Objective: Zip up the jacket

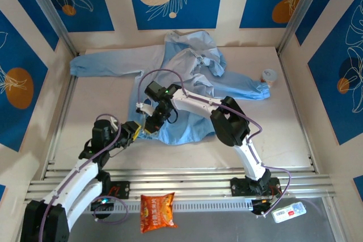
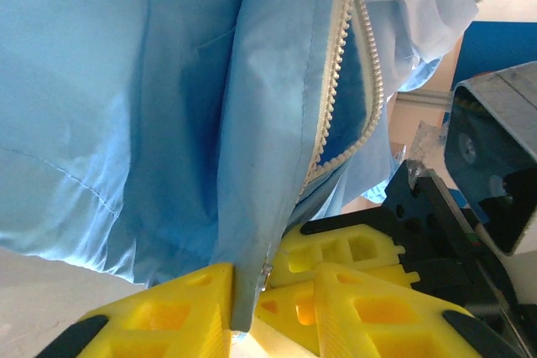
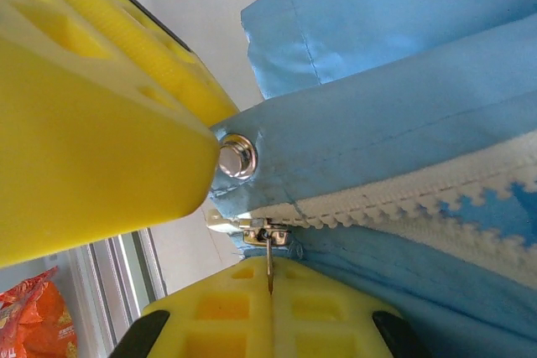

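The light-blue jacket (image 1: 187, 72) lies spread on the table, sleeves out to both sides, its bottom hem toward the arms. Both grippers meet at that hem. My right gripper (image 1: 152, 126) (image 3: 268, 278) is shut on the metal zipper pull (image 3: 268, 249) at the low end of the whitish zipper (image 3: 403, 199) (image 2: 331, 81), which gapes apart above it. My left gripper (image 1: 136, 130) (image 2: 273, 278) straddles the hem edge (image 2: 243, 291) beside the slider. The cloth rests against one finger (image 2: 159, 316), with a gap to the other. A silver snap (image 3: 237, 157) sits just beside that finger (image 3: 84, 123).
A paper cup (image 1: 269, 76) stands by the right sleeve's cuff. An orange snack bag (image 1: 156, 211) and a white packet (image 1: 288, 212) lie in front of the metal rails (image 1: 181, 182) at the near edge. Walls close in on three sides.
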You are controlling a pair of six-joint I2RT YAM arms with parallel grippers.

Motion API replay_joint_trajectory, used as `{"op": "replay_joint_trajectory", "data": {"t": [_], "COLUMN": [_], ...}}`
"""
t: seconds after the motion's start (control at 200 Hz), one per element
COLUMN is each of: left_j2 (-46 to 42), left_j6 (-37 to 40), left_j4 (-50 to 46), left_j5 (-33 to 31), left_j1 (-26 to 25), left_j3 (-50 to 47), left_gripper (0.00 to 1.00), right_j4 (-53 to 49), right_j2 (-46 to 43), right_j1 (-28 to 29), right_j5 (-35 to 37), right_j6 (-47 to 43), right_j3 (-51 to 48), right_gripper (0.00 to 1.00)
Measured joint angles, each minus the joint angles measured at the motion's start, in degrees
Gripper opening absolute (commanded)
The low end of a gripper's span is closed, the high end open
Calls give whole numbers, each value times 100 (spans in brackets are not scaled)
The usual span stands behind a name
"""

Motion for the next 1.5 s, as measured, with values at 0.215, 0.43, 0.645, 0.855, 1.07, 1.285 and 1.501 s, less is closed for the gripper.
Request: {"op": "replay_joint_trajectory", "data": {"t": [0.215,0.43,0.645,0.855,1.07,1.285,1.501], "left_j2": [114,680,1051,846,581,514,396], "left_j6": [-120,-122,-39,350,981,1290,1432], "left_j4": [197,710,1078,664,-203,-605,-774], "left_j5": [-83,-151,-186,-184,-138,-85,-90], "left_j1": [-39,-138,-210,-212,-212,-212,-212], "left_j3": [-70,-76,-79,-11,269,315,341], "left_gripper": [34,28,0,0,0,0,24], "right_j4": [2,7,-4,-13,17,61,138], "right_j2": [0,0,7,22,44,125,125], "right_j1": [-2,0,-13,-33,-39,-22,-11], "right_j5": [-17,-28,-37,-63,-122,-149,-258], "right_j6": [0,24,74,155,367,662,748], "right_j3": [0,0,2,2,2,2,0], "right_gripper": [0,0,0,0,0,0,0]}}
